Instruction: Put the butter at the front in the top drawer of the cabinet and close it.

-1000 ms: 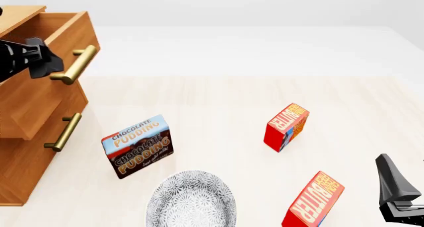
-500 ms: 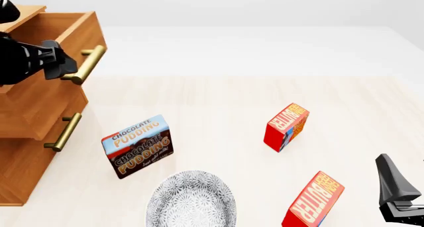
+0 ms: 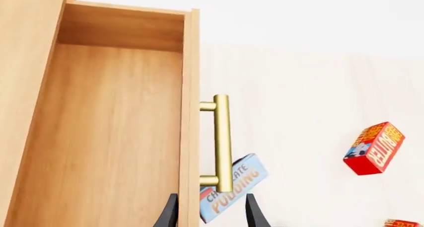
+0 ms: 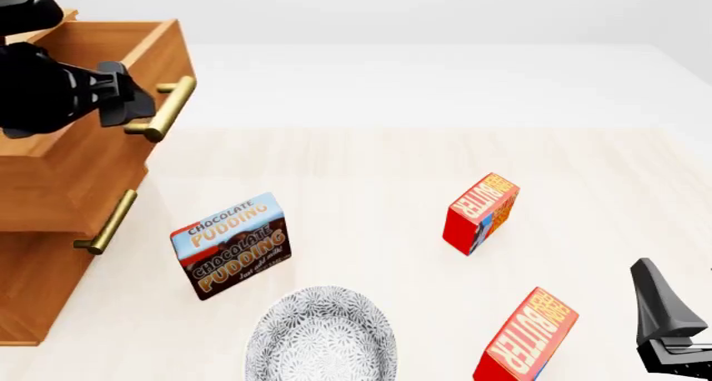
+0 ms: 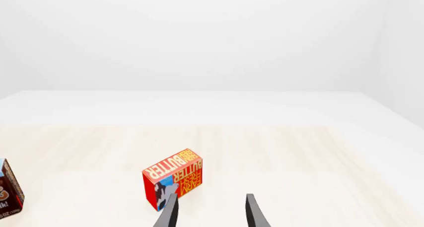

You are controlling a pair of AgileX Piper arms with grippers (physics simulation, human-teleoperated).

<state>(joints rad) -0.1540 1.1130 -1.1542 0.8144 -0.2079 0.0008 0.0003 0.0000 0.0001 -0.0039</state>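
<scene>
At top drawer point(image 4: 95, 139): left tool point(image 4: 139, 106) astride front panel.

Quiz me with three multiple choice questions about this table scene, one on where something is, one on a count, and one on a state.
1. Where does the Chocolate Pudding box stand?
A. inside the top drawer
B. on the table between the cabinet and the butter cartons
C. in the patterned bowl

2. How many butter cartons are on the table?
A. one
B. two
C. three

3. What state is the top drawer in?
A. pulled open
B. shut flush
C. removed from the cabinet

Answers:
1 B, it stands right of the cabinet, left of both cartons.
2 B, the butter and its twin.
3 A, it juts out, the left gripper at its handle.
</scene>
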